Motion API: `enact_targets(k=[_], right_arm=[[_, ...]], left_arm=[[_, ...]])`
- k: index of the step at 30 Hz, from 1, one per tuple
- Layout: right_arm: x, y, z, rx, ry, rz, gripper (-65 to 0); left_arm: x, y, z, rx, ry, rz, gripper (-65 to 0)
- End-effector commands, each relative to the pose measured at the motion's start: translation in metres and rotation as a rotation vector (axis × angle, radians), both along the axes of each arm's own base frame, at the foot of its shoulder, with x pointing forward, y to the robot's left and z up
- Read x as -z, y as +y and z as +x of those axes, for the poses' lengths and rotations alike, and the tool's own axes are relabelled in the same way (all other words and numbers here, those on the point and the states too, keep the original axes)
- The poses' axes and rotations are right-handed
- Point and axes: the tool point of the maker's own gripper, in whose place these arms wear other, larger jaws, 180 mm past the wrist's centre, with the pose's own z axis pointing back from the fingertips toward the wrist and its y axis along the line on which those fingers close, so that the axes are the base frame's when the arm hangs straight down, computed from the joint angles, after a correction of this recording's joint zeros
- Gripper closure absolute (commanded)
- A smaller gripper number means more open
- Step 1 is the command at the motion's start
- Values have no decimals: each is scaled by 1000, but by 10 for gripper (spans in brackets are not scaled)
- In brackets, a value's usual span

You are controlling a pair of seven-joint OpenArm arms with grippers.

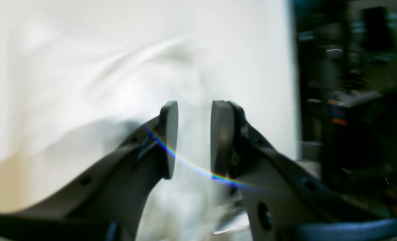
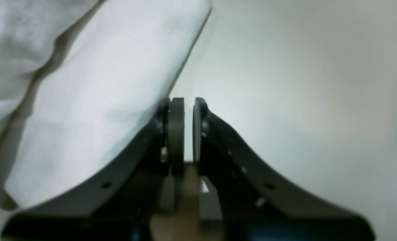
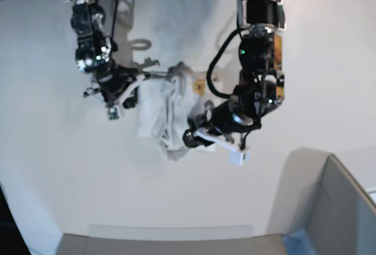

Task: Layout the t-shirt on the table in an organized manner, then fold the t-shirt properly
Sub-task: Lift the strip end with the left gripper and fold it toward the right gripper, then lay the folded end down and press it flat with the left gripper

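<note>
Two hands flank the bunched t-shirt [image 3: 164,114] on the bench [image 3: 59,178]: the left hand [image 1: 194,139] at its lower right edge, jaws parted, gripping nothing visible; the right hand [image 2: 188,134] nearly closed and empty beside the t-shirt's left side.

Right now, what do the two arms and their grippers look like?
Both arms are black, jointed and glossy, with black cables looping alongside. The left gripper has dark grey curved fingers with small holes and flat oval pads. The right gripper is built the same. In the base view a white block sits near the left wrist.
</note>
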Motion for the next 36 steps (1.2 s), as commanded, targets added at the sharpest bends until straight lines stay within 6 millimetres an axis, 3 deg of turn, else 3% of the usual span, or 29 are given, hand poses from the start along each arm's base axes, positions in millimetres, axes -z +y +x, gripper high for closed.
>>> enact_targets(k=[1, 6, 9, 12, 17, 22, 28, 31, 33, 36], right_arm=[[-26, -15, 12, 37, -87, -5, -51], [-73, -42, 22, 130, -214, 7, -51], [-94, -56, 24, 166, -270, 1, -51], [-94, -60, 20, 177, -269, -3, -51], [-90, -60, 16, 177, -258, -4, -51], [-94, -72, 14, 206, -269, -12, -51], [-98, -78, 13, 222, -280, -15, -51], [-97, -77, 13, 219, -278, -14, -51], [-97, -76, 13, 217, -278, -14, -51], [-97, -76, 14, 218, -276, -14, -51]], left_arm=[[-14, -11, 5, 21, -32, -34, -162], [6, -13, 3, 24, 27, -32, -162], [7, -28, -2, 73, 26, -19, -162], [11, -54, -9, 132, 1, 8, -162], [44, -96, -30, 230, 25, 68, -162], [40, -115, -35, 261, -27, 77, -162], [17, -120, -21, 241, -67, 41, -162], [-24, -121, -17, 236, -179, 3, -161], [-64, -119, -17, 230, -289, -30, -161], [-88, -101, -16, 220, -380, -5, -161]])
